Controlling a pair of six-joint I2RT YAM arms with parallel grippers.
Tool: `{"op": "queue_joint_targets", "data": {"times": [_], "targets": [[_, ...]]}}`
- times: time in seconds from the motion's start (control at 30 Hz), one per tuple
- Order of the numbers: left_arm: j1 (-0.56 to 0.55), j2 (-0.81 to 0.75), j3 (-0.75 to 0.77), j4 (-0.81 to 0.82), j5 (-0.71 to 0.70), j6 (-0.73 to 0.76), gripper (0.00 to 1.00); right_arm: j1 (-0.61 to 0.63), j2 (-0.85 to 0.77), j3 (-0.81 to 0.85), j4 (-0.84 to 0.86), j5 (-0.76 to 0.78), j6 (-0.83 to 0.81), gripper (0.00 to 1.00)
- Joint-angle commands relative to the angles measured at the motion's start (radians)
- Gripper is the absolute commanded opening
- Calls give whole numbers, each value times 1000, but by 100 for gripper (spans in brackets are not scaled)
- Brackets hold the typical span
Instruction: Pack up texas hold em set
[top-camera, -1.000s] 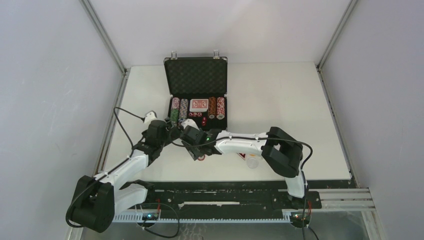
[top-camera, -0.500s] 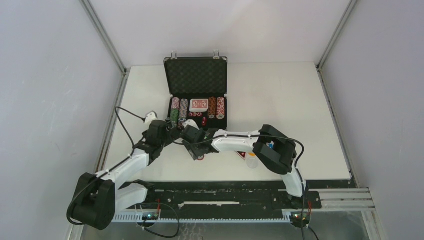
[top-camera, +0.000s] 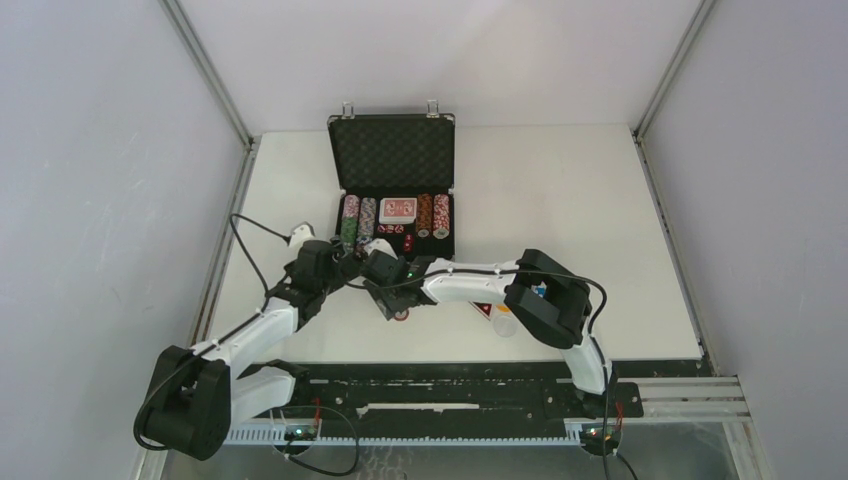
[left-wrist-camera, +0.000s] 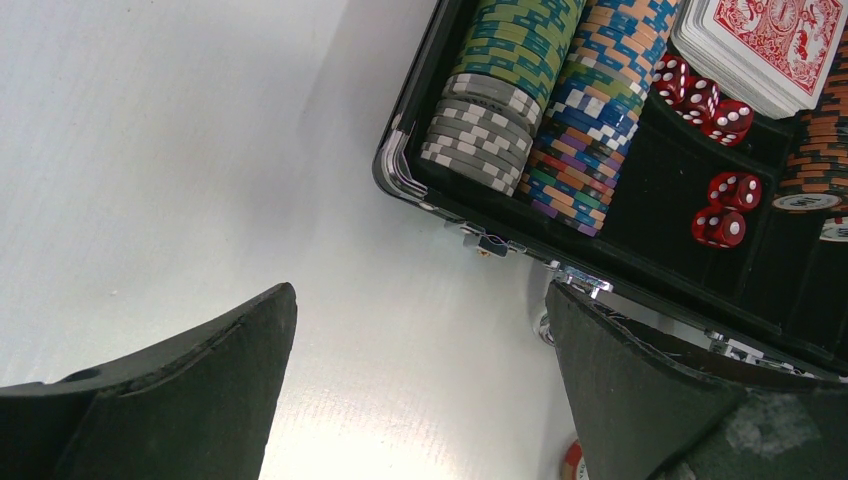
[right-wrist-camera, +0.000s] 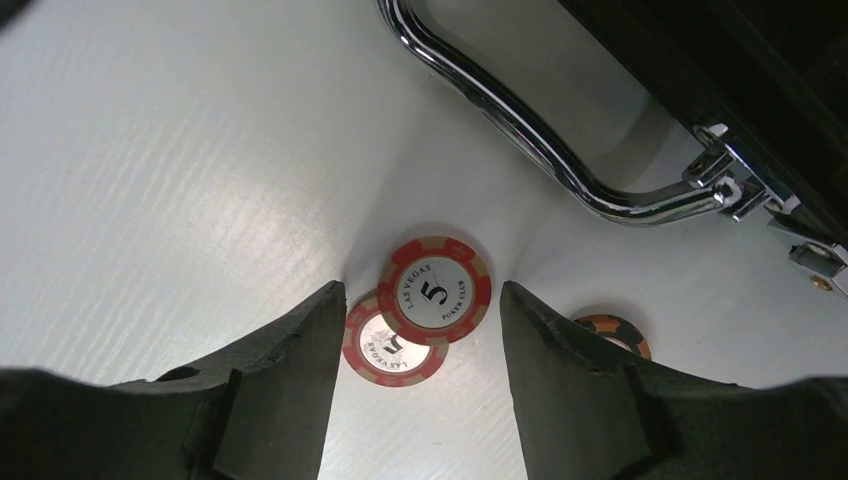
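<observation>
The black case (top-camera: 392, 150) lies open at the table's far middle, its lid propped up. Its tray holds rows of striped chips (left-wrist-camera: 500, 100), a red card deck (left-wrist-camera: 770, 45) and red dice (left-wrist-camera: 722, 195). Two red "5" chips (right-wrist-camera: 435, 290) overlap on the table just in front of the metal handle (right-wrist-camera: 540, 125), between my right gripper's open fingers (right-wrist-camera: 420, 380). An orange chip (right-wrist-camera: 610, 330) lies beside the right finger. My left gripper (left-wrist-camera: 420, 380) is open and empty over bare table, just in front of the case's near left corner (left-wrist-camera: 395, 170).
Both grippers meet close together in front of the case (top-camera: 365, 270). A small clear cup (top-camera: 505, 322) and a red-and-white object (top-camera: 483, 309) lie by the right arm's elbow. Metal frame rails border the table left and right.
The right arm's gripper has come down a little and is still moving. The left arm has barely moved.
</observation>
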Motion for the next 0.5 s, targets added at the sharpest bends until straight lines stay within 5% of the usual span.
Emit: {"op": "queue_joint_targets", "data": {"times": [0.0, 0.47], "targets": [[7, -5, 60, 32, -1, 14, 99, -4, 10, 64, 21, -5, 20, 66], [10, -3, 59, 35, 10, 13, 99, -16, 29, 75, -36, 38, 71, 66]]}}
